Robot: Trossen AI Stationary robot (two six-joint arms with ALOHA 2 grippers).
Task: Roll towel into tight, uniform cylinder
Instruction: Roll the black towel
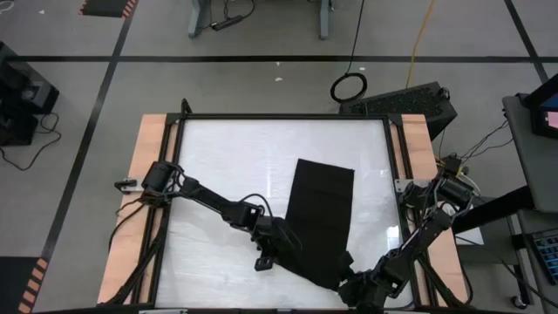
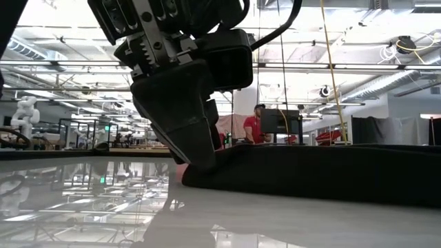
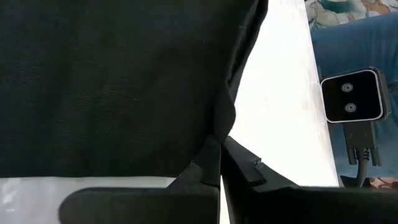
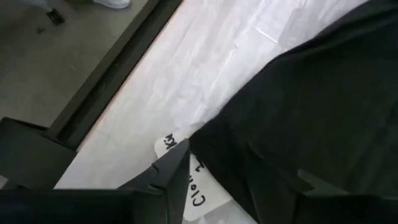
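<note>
A soft, limp black towel [image 1: 323,209] lies folded long on the white surface [image 1: 227,157], its near end pinched by the closed left claw [image 1: 277,247] and straddled by the half-open right claw [image 1: 353,277], likely best rolled from there.

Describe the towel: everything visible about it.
The towel is plain black soft cloth, folded into a long strip lying flat on the white table, running from mid-table toward the near edge. Its near end is bunched. The left gripper is shut on one near corner; the right gripper straddles the other edge, beside a handwritten white tag.
</note>
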